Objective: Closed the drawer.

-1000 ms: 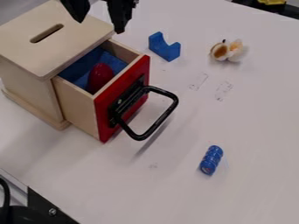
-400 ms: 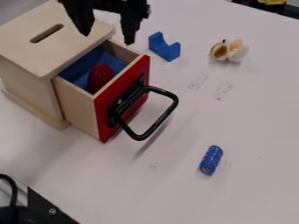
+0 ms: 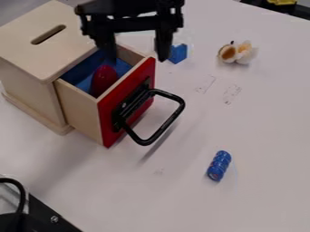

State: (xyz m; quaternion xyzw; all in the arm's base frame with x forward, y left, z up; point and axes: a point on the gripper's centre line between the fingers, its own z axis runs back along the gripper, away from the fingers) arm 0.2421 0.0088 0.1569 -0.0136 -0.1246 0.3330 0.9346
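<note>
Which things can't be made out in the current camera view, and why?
In the camera view:
- Blue notched block: partly behind the black two-finger gripper.
- Red egg-shaped piece: its underside, hidden by the side wall of the red-fronted wooden drawer.
- Yellow item: cut off by the top edge.
- Grey table marks: too faint to read.
</note>
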